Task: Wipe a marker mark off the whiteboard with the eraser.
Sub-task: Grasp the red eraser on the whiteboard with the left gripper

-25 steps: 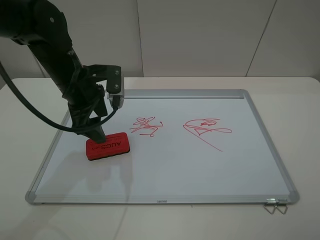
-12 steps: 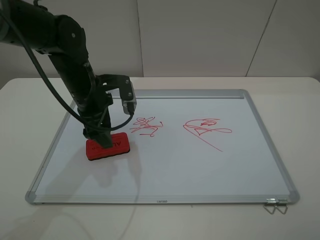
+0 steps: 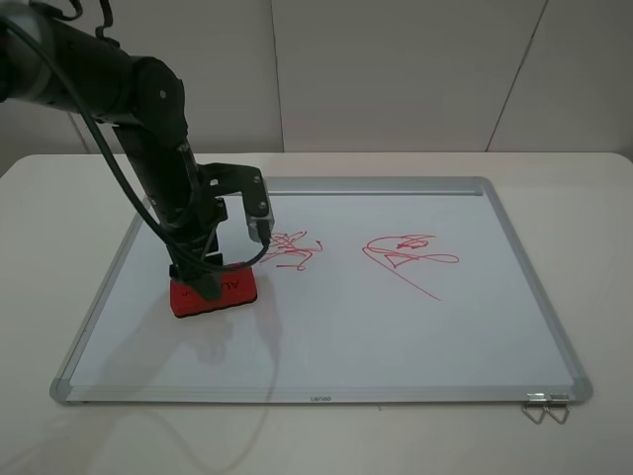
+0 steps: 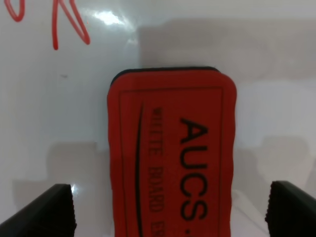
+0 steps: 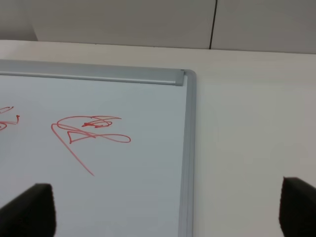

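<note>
Eraser (image 3: 235,295) lies flat on the board (image 3: 396,336), lettered face up, in the board's left half and nearer the left frame than the middle. We see the left hand (image 3: 205,280) low over it, spread wide. In the left wrist view one fingertip (image 4: 44,212) stands off each long side of the eraser (image 4: 173,148), bare board showing in both gaps; nothing gripped.

The mark (image 3: 292,249) sits on the board just beyond the eraser, toward the far frame and the middle, a narrow strip of white between them. The second scribble (image 3: 407,252) is in the board's right half, well apart from the mark.

The board's near quarter is plain white, as is the strip along its right frame. The board rests on the bench (image 3: 593,228), bench showing past all four frame edges. A wire clip (image 3: 544,410) hangs at the near right corner.

The right hand (image 5: 163,212) shows only in its wrist view: fingers wide, holding nothing, facing the board's far right corner.
</note>
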Motion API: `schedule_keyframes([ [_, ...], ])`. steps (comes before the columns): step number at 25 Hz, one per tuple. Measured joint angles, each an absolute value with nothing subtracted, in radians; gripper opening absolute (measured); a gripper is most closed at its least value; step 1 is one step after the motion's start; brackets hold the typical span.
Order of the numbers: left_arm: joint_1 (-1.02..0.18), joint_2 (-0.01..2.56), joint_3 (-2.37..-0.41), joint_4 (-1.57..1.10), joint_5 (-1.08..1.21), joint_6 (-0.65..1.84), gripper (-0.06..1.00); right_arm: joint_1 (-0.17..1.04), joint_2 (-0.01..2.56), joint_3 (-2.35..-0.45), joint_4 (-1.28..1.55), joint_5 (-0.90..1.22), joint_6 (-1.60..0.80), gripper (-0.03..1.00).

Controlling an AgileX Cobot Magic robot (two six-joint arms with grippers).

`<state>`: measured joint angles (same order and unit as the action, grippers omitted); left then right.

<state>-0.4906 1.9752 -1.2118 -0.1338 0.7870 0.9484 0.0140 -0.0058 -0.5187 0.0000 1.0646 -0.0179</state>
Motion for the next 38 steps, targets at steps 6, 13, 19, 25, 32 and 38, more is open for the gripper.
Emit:
schedule_keyframes([
  [6, -0.503, 2.008, -1.212, -0.122, 0.758, 0.951, 0.77, 0.014, -0.006, -0.519, 0.0, 1.065, -0.018, 0.83],
  [13, -0.503, 2.016, -1.212, -0.086, 0.758, 0.951, 0.77, 0.014, -0.006, -0.519, 0.0, 1.065, -0.018, 0.83],
  [19, -0.503, 2.016, -1.206, -0.086, 0.753, 0.951, 0.77, 0.014, -0.006, -0.519, 0.0, 1.065, -0.018, 0.83],
  [25, -0.503, 2.016, -1.172, -0.083, 0.721, 0.951, 0.77, 0.014, -0.006, -0.519, 0.0, 1.065, -0.018, 0.83],
  [32, -0.503, 2.016, -1.172, -0.088, 0.714, 0.951, 0.77, 0.014, -0.006, -0.519, 0.0, 1.065, -0.018, 0.83],
  [38, -0.503, 2.016, -1.166, -0.089, 0.701, 0.951, 0.77, 0.014, -0.006, -0.519, 0.0, 1.065, -0.018, 0.83],
])
